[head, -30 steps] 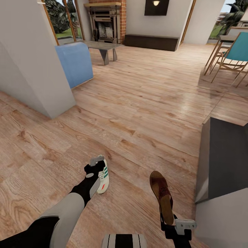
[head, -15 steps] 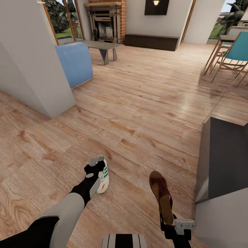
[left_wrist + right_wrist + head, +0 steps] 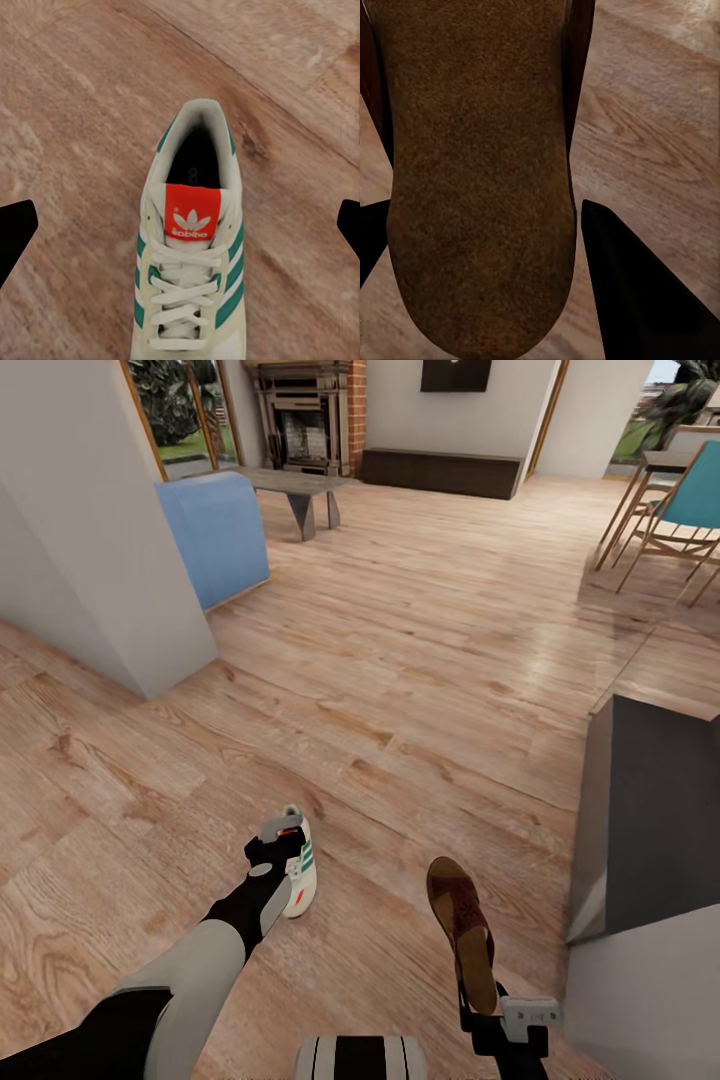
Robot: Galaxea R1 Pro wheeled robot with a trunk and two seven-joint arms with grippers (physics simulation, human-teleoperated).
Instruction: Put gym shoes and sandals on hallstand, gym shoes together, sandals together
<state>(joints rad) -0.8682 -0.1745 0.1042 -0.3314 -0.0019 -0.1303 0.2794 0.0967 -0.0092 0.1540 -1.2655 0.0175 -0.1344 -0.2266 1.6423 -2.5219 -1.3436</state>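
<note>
Down on the plank floor (image 3: 420,660), a white gym shoe (image 3: 300,872) with green stripes and a red tongue patch lies just under the left gripper (image 3: 272,838), whose fingers (image 3: 16,229) stand spread wide on either side of it, not touching. The right gripper (image 3: 478,1012) pinches a brown sandal (image 3: 462,930) by its heel end, tan footbed up, toe pointing away. To the right stands a dark grey block (image 3: 650,810); a pale wall corner (image 3: 100,550) juts at left, open boards between them.
</note>
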